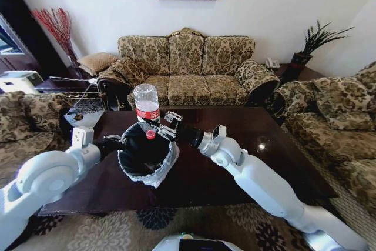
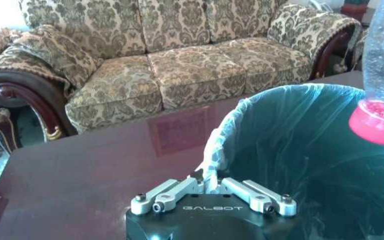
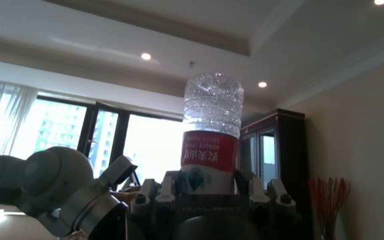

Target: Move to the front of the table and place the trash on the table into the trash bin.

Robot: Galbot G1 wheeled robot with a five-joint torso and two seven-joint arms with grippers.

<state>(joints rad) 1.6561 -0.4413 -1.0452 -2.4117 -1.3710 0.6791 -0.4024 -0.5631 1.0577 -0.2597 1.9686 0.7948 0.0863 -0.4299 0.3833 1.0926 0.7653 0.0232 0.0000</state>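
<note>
My right gripper (image 1: pixel 157 126) is opening around the trash, a clear plastic bottle (image 1: pixel 146 107) with a red label, held upside down with its red cap (image 2: pixel 377 122) pointing into the trash bin. In the right wrist view the bottle (image 3: pixel 211 135) stands up between the fingers. The black trash bin (image 1: pixel 147 155) with a white bag liner is held up over the dark wooden table (image 1: pixel 235 163). My left gripper (image 2: pixel 212 192) is shut on the bin's rim and liner (image 2: pixel 222 145) at its left side.
A patterned sofa (image 1: pixel 188 69) stands behind the table, with an armchair (image 1: pixel 335 116) on the right and another seat (image 1: pixel 26 121) on the left. A side table (image 1: pixel 82 119) with small items sits at the table's far left corner. Patterned carpet (image 1: pixel 135 224) lies in front.
</note>
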